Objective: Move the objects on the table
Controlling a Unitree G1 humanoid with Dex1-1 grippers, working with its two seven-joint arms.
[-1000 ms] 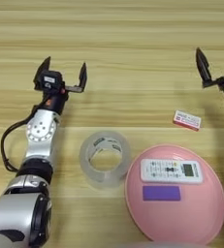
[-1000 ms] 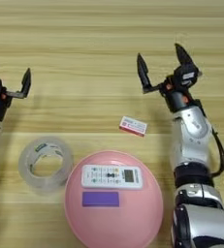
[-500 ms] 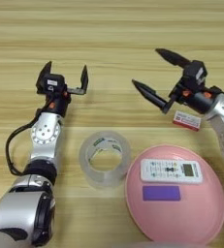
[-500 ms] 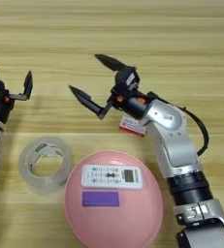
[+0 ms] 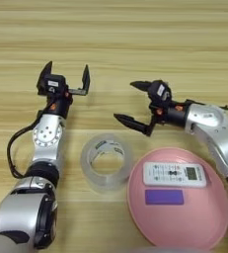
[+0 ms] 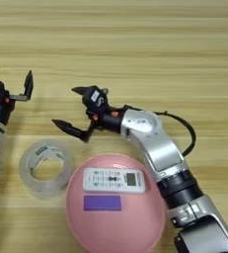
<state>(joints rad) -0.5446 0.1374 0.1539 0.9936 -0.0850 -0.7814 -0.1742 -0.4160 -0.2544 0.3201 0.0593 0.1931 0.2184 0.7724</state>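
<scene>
Right gripper [image 5: 133, 102], fingers spread wide and holding nothing, reaches across the table [image 5: 135, 39] to hover just above the tape roll's [image 5: 106, 161] far side; our left gripper [image 5: 66, 77], also spread and empty, sits idle further left. Largest first: we log the pink plate [image 5: 194, 217] beside the roll, carrying the remote [image 5: 174, 174] and, nearer us, the purple card [image 5: 164, 196].
</scene>
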